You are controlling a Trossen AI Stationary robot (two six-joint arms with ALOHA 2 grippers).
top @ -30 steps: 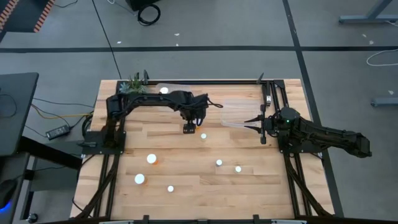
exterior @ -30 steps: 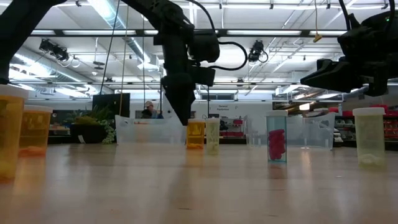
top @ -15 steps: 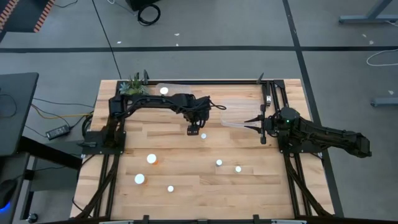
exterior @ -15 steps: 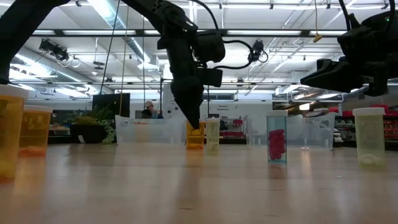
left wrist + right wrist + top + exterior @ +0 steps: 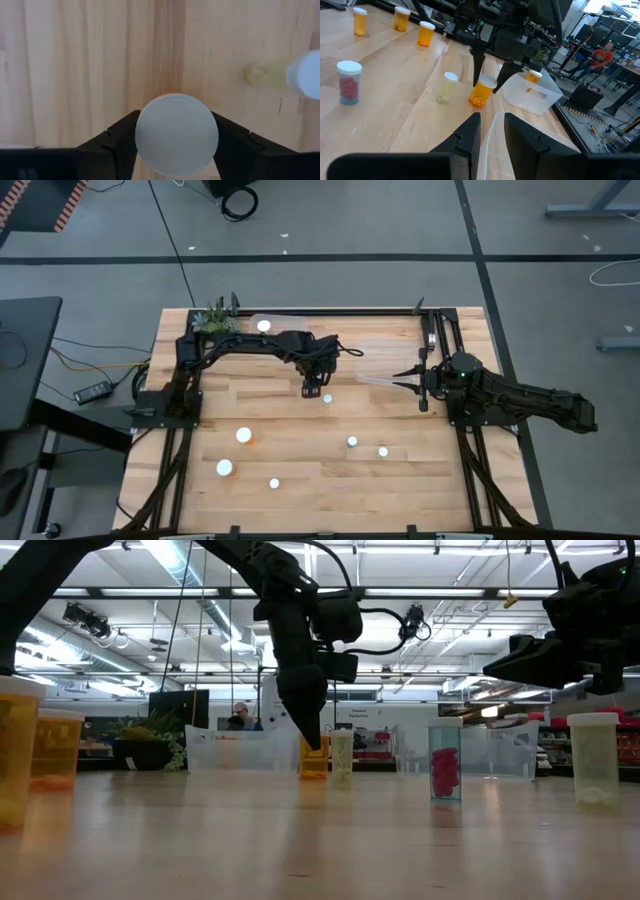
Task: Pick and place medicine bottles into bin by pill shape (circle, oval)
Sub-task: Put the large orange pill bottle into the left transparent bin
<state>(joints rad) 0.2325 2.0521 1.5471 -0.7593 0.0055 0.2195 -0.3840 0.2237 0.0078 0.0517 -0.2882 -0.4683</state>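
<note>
Near the middle of the bench [image 5: 400, 480], toward its far edge, the left gripper [image 5: 176, 131] straddles an orange bottle [image 5: 481, 92], one finger [image 5: 120, 137] on each side of the white cap; whether it is clenched cannot be told. A pale bottle [image 5: 445, 88] stands just beside. The right gripper [image 5: 397, 382], by the right edge, is raised near a clear bin [image 5: 489, 145].

left gripper [image 5: 313, 735] lowered over orange bottle [image 5: 314, 757] | pale bottle [image 5: 342, 758] just beside it | bottle of pink pills [image 5: 445, 760] farther right | pale bottle at right [image 5: 595, 760] | two orange bottles [image 5: 38, 755] at left edge | right gripper [image 5: 520, 658] raised at upper right
</note>
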